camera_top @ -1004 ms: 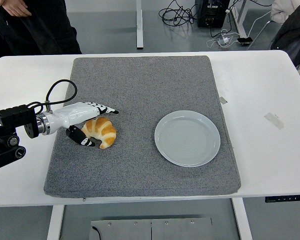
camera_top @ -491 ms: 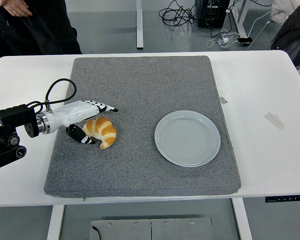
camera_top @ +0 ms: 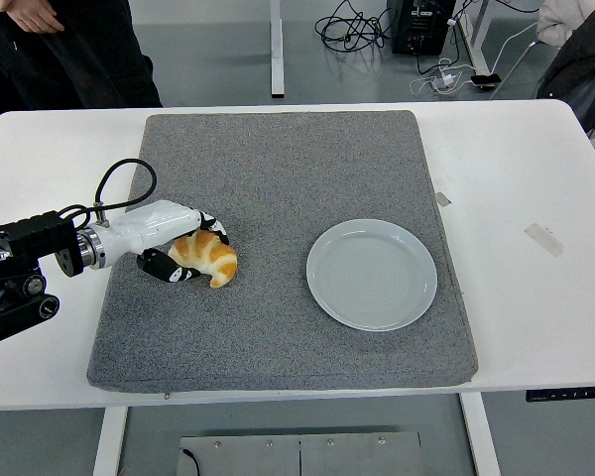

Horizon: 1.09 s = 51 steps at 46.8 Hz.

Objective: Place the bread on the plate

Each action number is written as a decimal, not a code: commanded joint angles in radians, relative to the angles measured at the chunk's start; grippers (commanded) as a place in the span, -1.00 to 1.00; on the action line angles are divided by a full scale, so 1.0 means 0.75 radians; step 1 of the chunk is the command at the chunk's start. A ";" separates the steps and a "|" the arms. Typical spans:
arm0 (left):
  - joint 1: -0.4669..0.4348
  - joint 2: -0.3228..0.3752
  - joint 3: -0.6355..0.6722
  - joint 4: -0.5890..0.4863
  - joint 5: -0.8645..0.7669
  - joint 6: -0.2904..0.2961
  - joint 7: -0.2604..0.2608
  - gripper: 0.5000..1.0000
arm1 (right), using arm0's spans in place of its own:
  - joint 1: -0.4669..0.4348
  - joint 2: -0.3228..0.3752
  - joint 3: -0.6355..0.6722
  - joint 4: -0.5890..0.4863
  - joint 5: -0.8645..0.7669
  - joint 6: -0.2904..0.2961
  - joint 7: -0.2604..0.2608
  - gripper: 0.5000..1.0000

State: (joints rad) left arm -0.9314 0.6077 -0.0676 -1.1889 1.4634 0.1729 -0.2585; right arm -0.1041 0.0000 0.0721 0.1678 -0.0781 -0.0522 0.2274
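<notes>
One croissant-shaped piece of bread (camera_top: 207,258) shows against the grey mat (camera_top: 278,178) in the left half of the frame, a little below the mat's middle height and near its left edge. It sits right at the tip of the left hand (camera_top: 183,246), which comes in from the left edge of the frame on a black arm with a white forearm shell. The hand's upper fingers (camera_top: 210,222) curl over the top of the bread, and the dark thumb (camera_top: 164,268) lies against its lower left side, so the bread is pinched between them. The hand is closed around the bread's left end, while the bread's right end sticks out free toward the centre of the frame. Whether the bread is lifted or resting on the mat cannot be told.

To the right, well apart from the bread, a pale blue-grey plate (camera_top: 372,275) sits on the mat, near the mat's right edge and slightly lower in the frame than the hand. The mat covers most of the white counter (camera_top: 516,198). At the upper left of the frame a person in dark clothing (camera_top: 69,50) stands behind the counter. The right arm does not show.
</notes>
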 commanded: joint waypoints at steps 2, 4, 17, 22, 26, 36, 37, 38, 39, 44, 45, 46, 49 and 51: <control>-0.008 0.000 -0.002 0.000 -0.002 -0.001 -0.038 -1.00 | 0.000 0.000 0.000 -0.001 0.000 0.000 0.000 1.00; -0.016 0.000 -0.002 0.000 -0.004 -0.003 -0.054 -1.00 | 0.002 0.000 0.000 -0.001 0.000 0.000 0.002 1.00; -0.108 0.024 -0.016 0.014 -0.025 -0.003 -0.068 -1.00 | 0.002 0.000 0.000 -0.001 0.000 0.000 0.000 1.00; -0.159 0.040 -0.016 0.016 -0.043 -0.003 -0.068 -1.00 | 0.000 0.000 0.000 0.001 0.002 0.000 0.000 1.00; -0.192 0.047 -0.016 0.016 -0.055 -0.003 -0.068 -1.00 | 0.000 0.000 0.000 -0.001 0.000 0.000 0.000 1.00; -0.290 0.049 -0.008 0.025 -0.106 -0.005 -0.070 -1.00 | 0.002 0.000 0.000 -0.001 0.000 0.000 0.002 1.00; -0.296 0.049 -0.008 0.031 -0.108 -0.005 -0.070 -1.00 | 0.000 0.000 0.000 0.001 0.000 0.000 0.002 1.00; -0.300 0.049 -0.008 0.037 -0.108 -0.005 -0.070 -1.00 | 0.000 0.000 0.000 -0.001 0.000 0.000 0.000 1.00; -0.304 0.049 -0.008 0.041 -0.108 -0.008 -0.070 -1.00 | 0.000 0.000 0.000 -0.001 0.000 0.000 0.000 1.00; -0.327 0.049 -0.008 0.053 -0.108 -0.008 -0.070 -1.00 | 0.000 0.000 0.000 0.001 0.000 0.000 0.002 1.00; -0.331 0.049 -0.008 0.053 -0.108 -0.008 -0.070 -1.00 | 0.002 0.000 0.000 -0.001 0.000 0.000 0.002 1.00; -0.335 0.049 -0.008 0.055 -0.108 -0.008 -0.073 -1.00 | 0.000 0.000 0.000 -0.001 0.000 0.000 0.000 1.00; -0.349 0.049 -0.006 0.057 -0.108 -0.008 -0.075 -1.00 | 0.000 0.000 0.000 -0.001 0.000 0.000 0.000 1.00; -0.356 0.049 -0.006 0.059 -0.108 -0.008 -0.075 -1.00 | 0.000 0.000 0.000 -0.001 0.000 0.000 0.000 1.00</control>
State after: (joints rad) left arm -1.1914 0.6444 -0.0725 -1.1465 1.3821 0.1672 -0.3141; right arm -0.1040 0.0000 0.0721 0.1675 -0.0781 -0.0521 0.2276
